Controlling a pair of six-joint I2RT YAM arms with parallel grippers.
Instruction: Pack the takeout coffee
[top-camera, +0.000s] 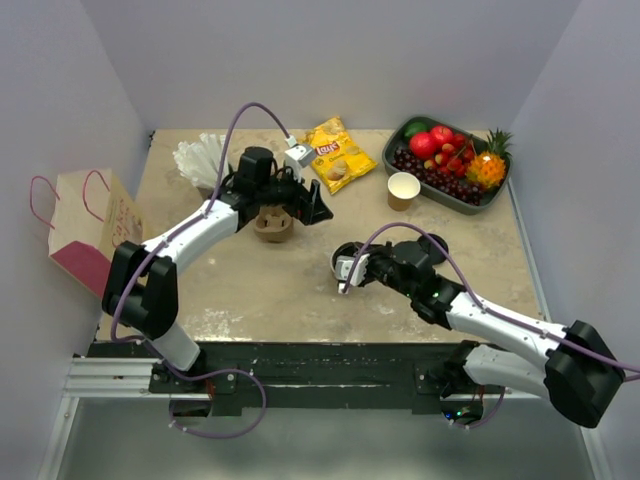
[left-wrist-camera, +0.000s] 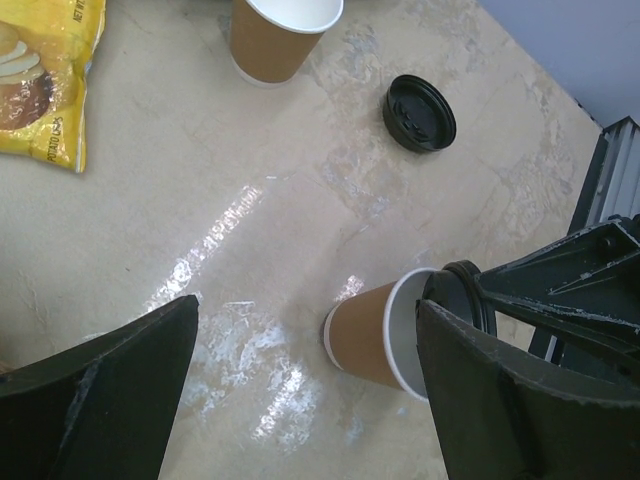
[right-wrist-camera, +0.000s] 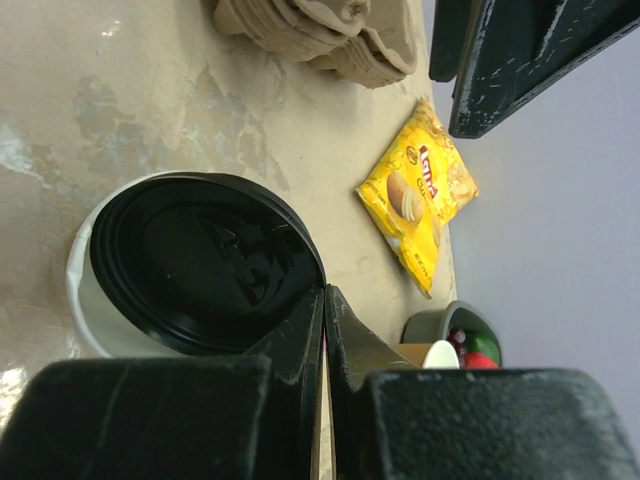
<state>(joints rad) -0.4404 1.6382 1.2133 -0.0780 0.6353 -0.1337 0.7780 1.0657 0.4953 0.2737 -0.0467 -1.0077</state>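
The right end effector (right-wrist-camera: 324, 300) is clamped on the black lid (right-wrist-camera: 200, 260), askew on the takeout coffee (left-wrist-camera: 370, 335) at the middle of the surface (top-camera: 260, 290), and the left end effector (left-wrist-camera: 305, 350) is spread wide, so off-centre pressing could tip the coffee or leave the lid unseated.

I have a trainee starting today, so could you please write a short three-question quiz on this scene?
1. True or false: the left gripper is open.
2. The right gripper pinches the black lid over what? A) tan cup B) chips bag C) paper bag
3. Fill in: the lidless cup stands beside the ___ tray.
Key: 1 true; 2 A; 3 fruit.
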